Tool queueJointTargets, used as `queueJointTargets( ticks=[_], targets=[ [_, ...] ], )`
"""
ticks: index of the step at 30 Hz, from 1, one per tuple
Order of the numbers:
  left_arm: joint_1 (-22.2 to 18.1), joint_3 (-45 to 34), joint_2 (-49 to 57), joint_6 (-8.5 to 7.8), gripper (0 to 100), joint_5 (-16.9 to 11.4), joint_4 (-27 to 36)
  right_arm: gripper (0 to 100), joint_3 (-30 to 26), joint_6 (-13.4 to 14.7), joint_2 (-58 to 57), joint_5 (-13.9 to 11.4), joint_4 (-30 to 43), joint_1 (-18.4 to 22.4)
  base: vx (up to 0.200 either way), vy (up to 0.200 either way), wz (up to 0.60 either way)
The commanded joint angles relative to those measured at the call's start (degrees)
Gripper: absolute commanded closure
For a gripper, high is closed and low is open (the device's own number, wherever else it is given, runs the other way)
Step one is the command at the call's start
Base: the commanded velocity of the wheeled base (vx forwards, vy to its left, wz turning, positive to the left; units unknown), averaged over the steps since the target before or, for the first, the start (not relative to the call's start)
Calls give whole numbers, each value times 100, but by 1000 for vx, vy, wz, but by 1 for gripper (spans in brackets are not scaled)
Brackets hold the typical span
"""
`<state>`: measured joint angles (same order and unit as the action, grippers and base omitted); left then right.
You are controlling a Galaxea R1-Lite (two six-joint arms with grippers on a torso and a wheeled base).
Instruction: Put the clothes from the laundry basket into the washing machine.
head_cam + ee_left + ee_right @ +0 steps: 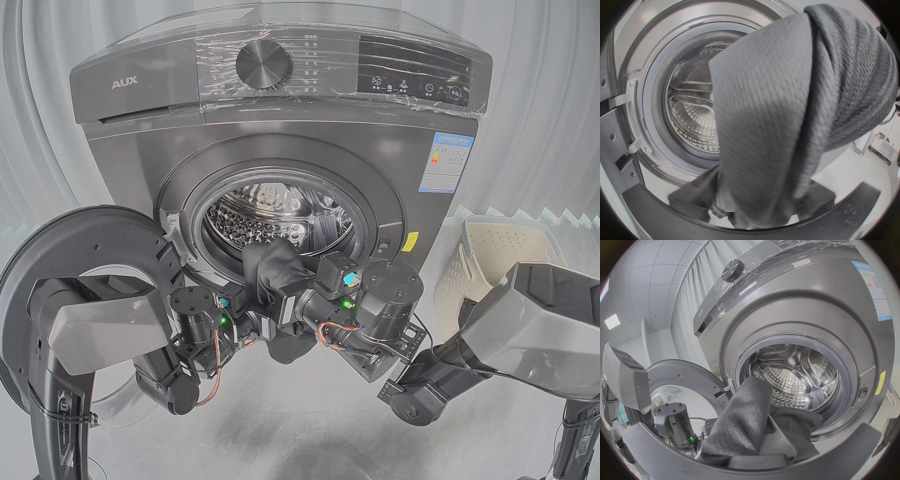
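Observation:
A dark grey garment [275,269] is held up in front of the washing machine's opening [281,215], its top still outside the drum and its tail hanging below the arms. From the left, my left gripper [255,312] is closing on its lower part. In the left wrist view the cloth [775,109] drapes over that gripper [756,203] and hides most of the drum [693,118]. My right gripper [278,299] comes in from the right and is shut on the same garment [747,418]; the fabric folds around this gripper [762,449].
The round machine door [81,250] stands swung open on the left, close behind my left arm. A cream laundry basket [500,244] sits on the floor to the right of the machine. Bare grey floor lies in front.

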<state>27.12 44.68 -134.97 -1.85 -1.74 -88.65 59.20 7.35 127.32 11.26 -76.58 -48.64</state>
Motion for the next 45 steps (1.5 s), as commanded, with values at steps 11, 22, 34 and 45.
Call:
queueJointTargets(
  ticks=[11, 22, 34, 45],
  targets=[
    [-366, 129, 331, 45, 100, 86, -12, 100, -1305, -23, -357, -28, -24, 373, 0, 0, 0],
    [-120, -144, 780, 115, 100, 192, -12, 100, -1596, -14, -348, -107, -85, 232, 0, 0, 0],
    [399, -1242, 1808, 651, 100, 289, -12, 0, -3731, -6, -629, -221, -129, 197, 0, 0, 0],
    [531, -2209, 2537, 976, 100, 218, -30, 0, -4584, 416, -656, 16, -1184, 549, 0, 0, 0]
  ],
)
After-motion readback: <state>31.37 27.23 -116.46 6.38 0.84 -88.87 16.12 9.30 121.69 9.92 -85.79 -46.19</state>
